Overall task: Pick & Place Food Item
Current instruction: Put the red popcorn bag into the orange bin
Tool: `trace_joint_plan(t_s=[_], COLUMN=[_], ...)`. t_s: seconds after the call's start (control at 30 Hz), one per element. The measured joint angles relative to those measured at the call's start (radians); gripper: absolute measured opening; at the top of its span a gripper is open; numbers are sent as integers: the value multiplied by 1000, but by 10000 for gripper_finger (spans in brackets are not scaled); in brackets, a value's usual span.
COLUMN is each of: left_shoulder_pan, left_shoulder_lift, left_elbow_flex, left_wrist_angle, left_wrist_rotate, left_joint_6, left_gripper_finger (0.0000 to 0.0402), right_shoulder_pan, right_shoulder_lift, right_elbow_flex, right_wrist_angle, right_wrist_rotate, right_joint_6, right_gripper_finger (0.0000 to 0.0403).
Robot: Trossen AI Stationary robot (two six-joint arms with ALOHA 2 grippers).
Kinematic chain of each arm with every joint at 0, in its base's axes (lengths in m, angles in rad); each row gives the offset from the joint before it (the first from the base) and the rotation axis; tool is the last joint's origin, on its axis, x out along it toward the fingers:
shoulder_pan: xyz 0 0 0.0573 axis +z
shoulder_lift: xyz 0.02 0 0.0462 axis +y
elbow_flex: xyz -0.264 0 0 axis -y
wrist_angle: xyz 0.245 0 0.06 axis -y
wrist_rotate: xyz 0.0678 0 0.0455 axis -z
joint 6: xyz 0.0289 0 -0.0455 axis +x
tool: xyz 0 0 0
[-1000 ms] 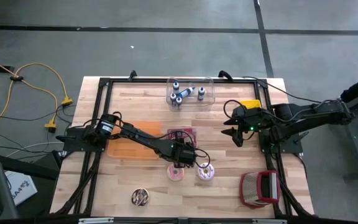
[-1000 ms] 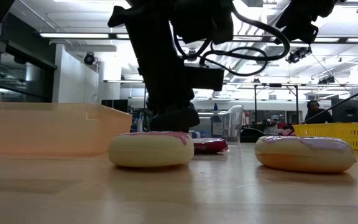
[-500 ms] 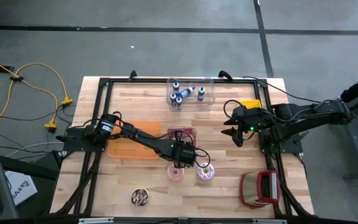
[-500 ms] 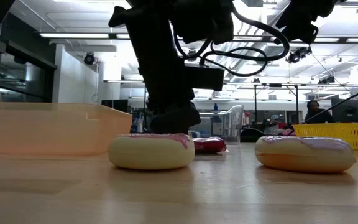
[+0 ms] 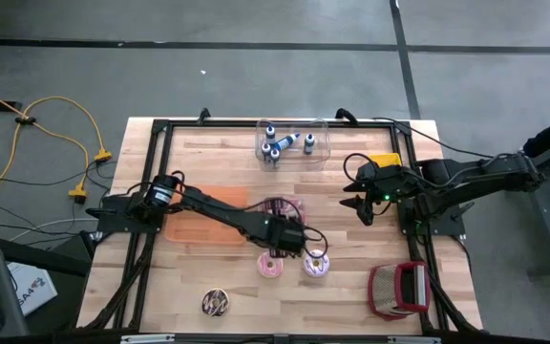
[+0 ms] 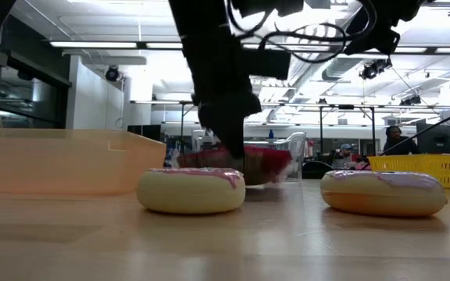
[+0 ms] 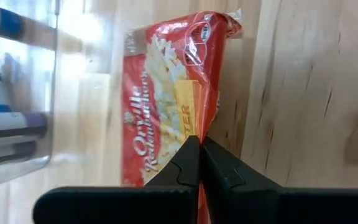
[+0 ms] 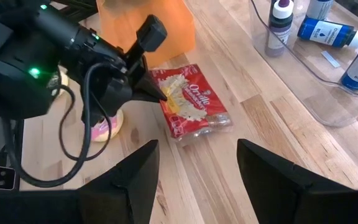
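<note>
The left gripper (image 7: 199, 155) is pinching shut on one end of the red plastic popcorn bag (image 7: 166, 99), whose long axis is running straight ahead from its fingertips, toward the right arm. The right gripper (image 5: 363, 212) is waiting well apart, fingers spread and empty.

2 donuts (image 5: 271, 266), 1 popcorn bag (image 5: 277, 207), 5 bottles (image 5: 275, 145)

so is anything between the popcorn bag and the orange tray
Nothing visible. The left pincer is shut on the popcorn bag, and the orange tray lies just beside it, bare wood between. The donuts sit on the other side.
</note>
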Motion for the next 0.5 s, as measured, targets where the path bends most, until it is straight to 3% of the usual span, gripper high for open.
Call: trace_joint_plan(t_s=[0.5], left_shoulder_pan=[0], left_shoulder_lift=[-2], left_elbow_flex=[183], left_wrist_angle=[-214], left_wrist_rotate=[-75], left_joint_6=[7], left_gripper_finger=[0], right_shoulder_pan=[0], right_shoulder_lift=[0], right_elbow_flex=[0], right_wrist_angle=[2], right_wrist_rotate=[0], right_joint_6=[0], right_gripper_finger=[204])
